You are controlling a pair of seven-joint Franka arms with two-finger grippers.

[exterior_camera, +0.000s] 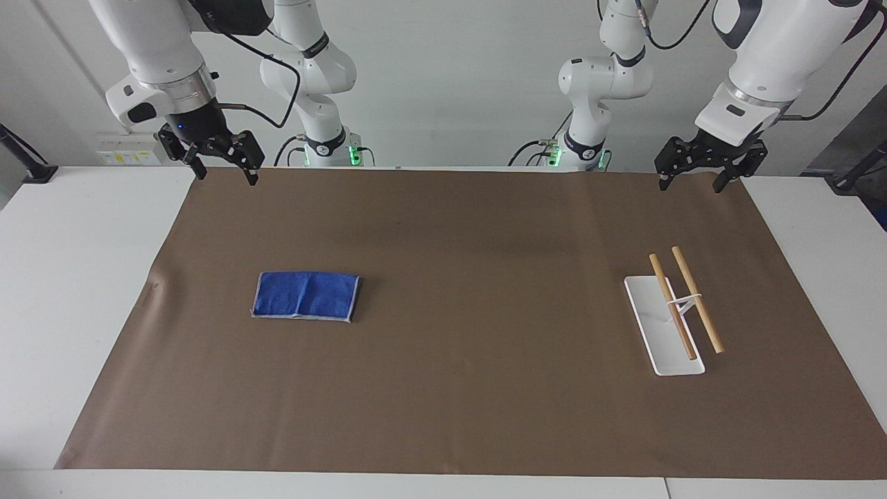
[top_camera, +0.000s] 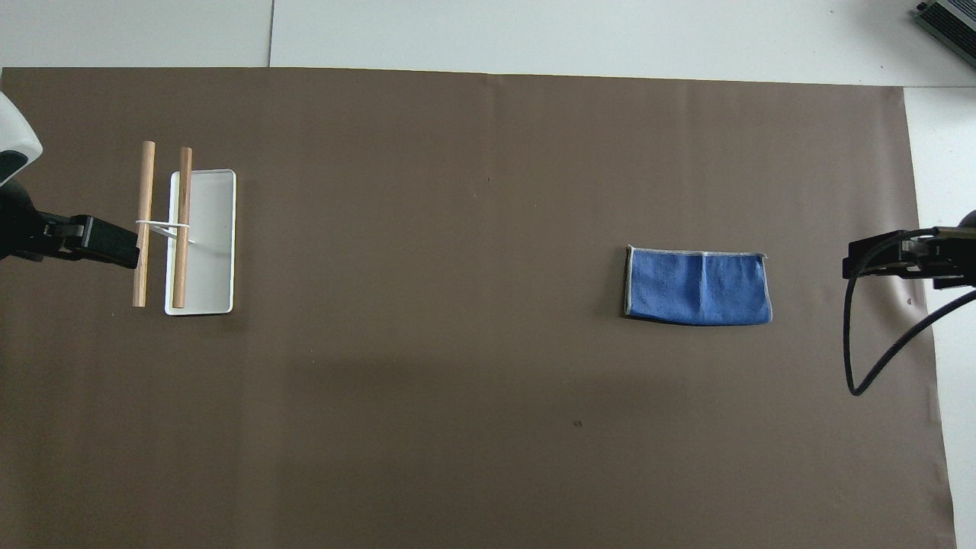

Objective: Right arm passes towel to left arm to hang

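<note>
Terry-cloth towel (exterior_camera: 305,296), wooden rods (exterior_camera: 684,305), prob. paper matt mat (exterior_camera: 457,229)

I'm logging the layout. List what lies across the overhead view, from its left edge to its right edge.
Left claw → outer rod → inner rod → white rack base → blue towel → right claw, all over the brown mat.

One blue towel (exterior_camera: 305,296), two wooden rods (exterior_camera: 672,305), one white rack base (exterior_camera: 648,326), one brown mat (exterior_camera: 457,229), two robot arms (exterior_camera: 149,55)
</note>
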